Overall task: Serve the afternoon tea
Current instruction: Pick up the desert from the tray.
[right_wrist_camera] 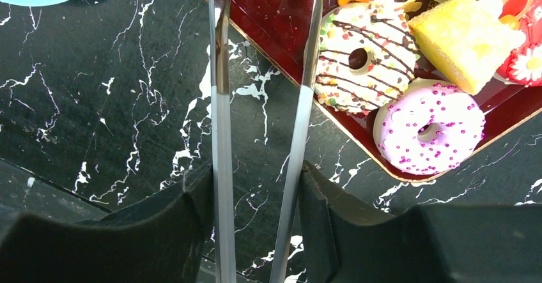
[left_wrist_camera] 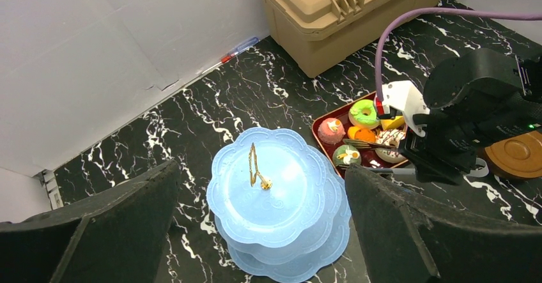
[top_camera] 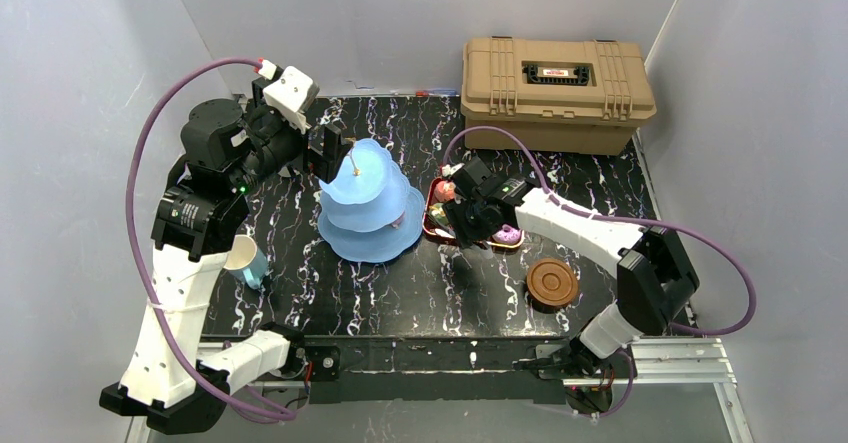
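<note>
The light blue three-tier stand (top_camera: 370, 203) stands mid-table with a pink item on its bottom tier; it also shows in the left wrist view (left_wrist_camera: 275, 187). My left gripper (top_camera: 332, 155) hovers above it, open and empty (left_wrist_camera: 262, 168). My right gripper (top_camera: 468, 215) is closing on the metal tongs (right_wrist_camera: 220, 104), with both handles between its fingers (right_wrist_camera: 255, 168). The tong tips are apart over the dark red tray (right_wrist_camera: 275, 15). The tray holds a chocolate-sprinkle donut (right_wrist_camera: 361, 56), a pink donut (right_wrist_camera: 428, 126), a yellow cake (right_wrist_camera: 463, 37) and a green donut (left_wrist_camera: 364, 112). The white-and-teal cup (top_camera: 245, 260) lies by the left arm. The silvery-beige cup is out of view.
Stacked brown saucers (top_camera: 552, 283) sit front right, near the right arm. The tan plastic case (top_camera: 555, 93) stands closed at the back right. A screwdriver (left_wrist_camera: 240, 48) lies against the back wall. White walls enclose the black marbled table (top_camera: 400, 293) on three sides.
</note>
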Controlling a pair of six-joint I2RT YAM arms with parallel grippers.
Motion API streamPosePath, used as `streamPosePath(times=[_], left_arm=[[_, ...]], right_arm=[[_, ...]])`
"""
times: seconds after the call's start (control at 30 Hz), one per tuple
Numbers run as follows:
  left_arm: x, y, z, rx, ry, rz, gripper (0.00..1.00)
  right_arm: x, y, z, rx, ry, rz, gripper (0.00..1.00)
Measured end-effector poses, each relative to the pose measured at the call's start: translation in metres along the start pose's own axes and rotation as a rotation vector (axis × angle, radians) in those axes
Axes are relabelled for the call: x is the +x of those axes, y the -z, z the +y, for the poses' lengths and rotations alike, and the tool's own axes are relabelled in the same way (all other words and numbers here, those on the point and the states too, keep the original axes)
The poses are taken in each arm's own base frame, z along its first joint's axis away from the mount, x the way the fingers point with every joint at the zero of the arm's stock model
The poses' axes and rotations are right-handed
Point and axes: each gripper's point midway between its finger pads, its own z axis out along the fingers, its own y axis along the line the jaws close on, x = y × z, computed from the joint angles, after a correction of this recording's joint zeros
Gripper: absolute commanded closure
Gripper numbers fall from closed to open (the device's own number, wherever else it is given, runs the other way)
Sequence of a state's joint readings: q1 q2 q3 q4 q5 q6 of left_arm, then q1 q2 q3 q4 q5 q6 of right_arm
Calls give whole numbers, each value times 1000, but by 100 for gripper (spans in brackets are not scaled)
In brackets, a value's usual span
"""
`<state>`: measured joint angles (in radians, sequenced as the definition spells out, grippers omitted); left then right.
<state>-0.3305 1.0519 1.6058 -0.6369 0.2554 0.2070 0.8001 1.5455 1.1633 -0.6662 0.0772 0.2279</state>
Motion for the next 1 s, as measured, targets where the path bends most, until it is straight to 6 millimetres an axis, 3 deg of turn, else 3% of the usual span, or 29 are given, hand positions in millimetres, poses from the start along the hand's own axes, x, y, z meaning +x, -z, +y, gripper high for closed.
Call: streamPosePath(times=[0.3, 0.47, 0.77, 1.0], left_arm=[[-1, 1, 0, -1, 1, -3, 1], [-1, 2, 0, -1, 1, -5, 1], [-2, 3, -1, -1, 4, -8, 1], [-4, 4, -1, -2, 7, -12, 1]], right_arm=[[2, -1, -3, 12, 8, 11, 84], [-2, 3, -5, 23, 17, -18, 99], [-12, 30, -5, -8, 12, -178, 99], [-11, 37, 3, -66, 14, -235, 99]])
